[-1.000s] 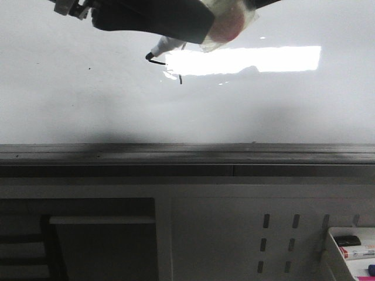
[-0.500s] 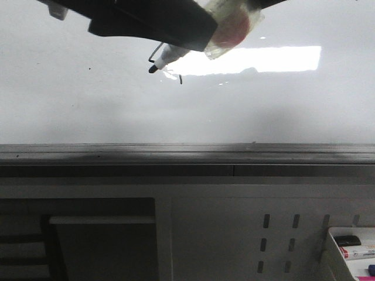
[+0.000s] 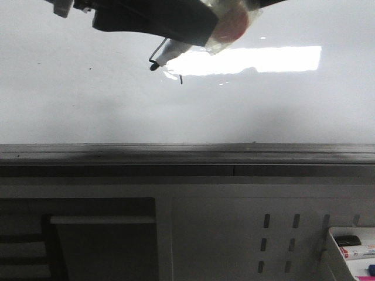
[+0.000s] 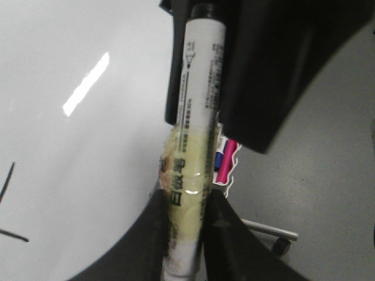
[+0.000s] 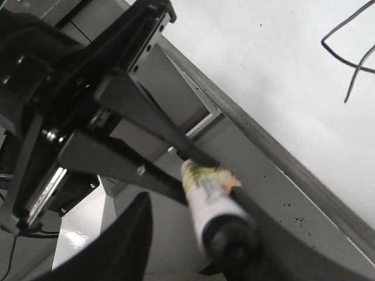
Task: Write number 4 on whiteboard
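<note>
The whiteboard (image 3: 263,111) fills the upper front view, with a bright rectangular reflection. The number 4 (image 3: 180,79) is thin black strokes next to the reflection; it also shows in the right wrist view (image 5: 323,43) and partly in the left wrist view (image 4: 7,184). My left gripper (image 4: 188,234) is shut on a white marker (image 4: 199,93) wrapped in yellowish tape. The marker's black tip (image 3: 153,66) is by the 4's left stroke; I cannot tell if it touches. My right gripper (image 5: 190,205) is open, its fingers either side of the marker's black end (image 5: 229,241).
A grey metal rail (image 3: 187,153) runs along the board's near edge. Below it is a grey perforated panel (image 3: 281,240). A white tray (image 3: 334,249) with several markers sits at the lower right. Dark arm bodies (image 3: 152,20) cover the board's top.
The marker tip has left the end of the 4's left stroke and now sits a little lower and to the right. The arms shifted slightly above it.
</note>
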`<state>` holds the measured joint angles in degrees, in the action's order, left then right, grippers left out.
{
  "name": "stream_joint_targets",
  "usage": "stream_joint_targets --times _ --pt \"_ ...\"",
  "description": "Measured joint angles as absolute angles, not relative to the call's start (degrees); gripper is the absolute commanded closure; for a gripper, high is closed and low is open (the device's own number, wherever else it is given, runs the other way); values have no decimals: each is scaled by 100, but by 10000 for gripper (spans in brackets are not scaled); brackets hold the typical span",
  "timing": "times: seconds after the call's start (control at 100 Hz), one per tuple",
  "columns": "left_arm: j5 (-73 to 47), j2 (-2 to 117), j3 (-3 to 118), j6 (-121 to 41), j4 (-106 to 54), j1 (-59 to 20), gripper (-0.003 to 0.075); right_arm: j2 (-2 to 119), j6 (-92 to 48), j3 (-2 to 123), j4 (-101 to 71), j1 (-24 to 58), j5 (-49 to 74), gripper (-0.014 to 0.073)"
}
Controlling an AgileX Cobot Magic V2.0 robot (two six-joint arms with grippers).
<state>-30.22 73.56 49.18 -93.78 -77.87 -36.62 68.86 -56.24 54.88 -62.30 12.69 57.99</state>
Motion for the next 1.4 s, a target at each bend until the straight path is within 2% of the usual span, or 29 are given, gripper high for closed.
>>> stream_joint_targets --times 0.17,0.36,0.5,0.93,1.4 --pt "-2145 7138 4741 -9097 -8030 -3662 741 6721 -5624 5488 -6255 867 5887 165" --pt "-283 6375 4169 -9035 -9110 -3662 741 6306 -5624 5488 -6187 162 5833 165" --pt "828 6146 3993 -8996 -9828 -3662 741 6096 -5624 5488 -6189 70 5520 165" --pt "1320 7423 4480 -8680 -10031 -3662 741 6058 -5636 5488 -6266 70 5332 165" --pt "1317 7528 4634 -8670 -9566 -3662 725 6058 -5636 5488 -6266 70 5355 165"
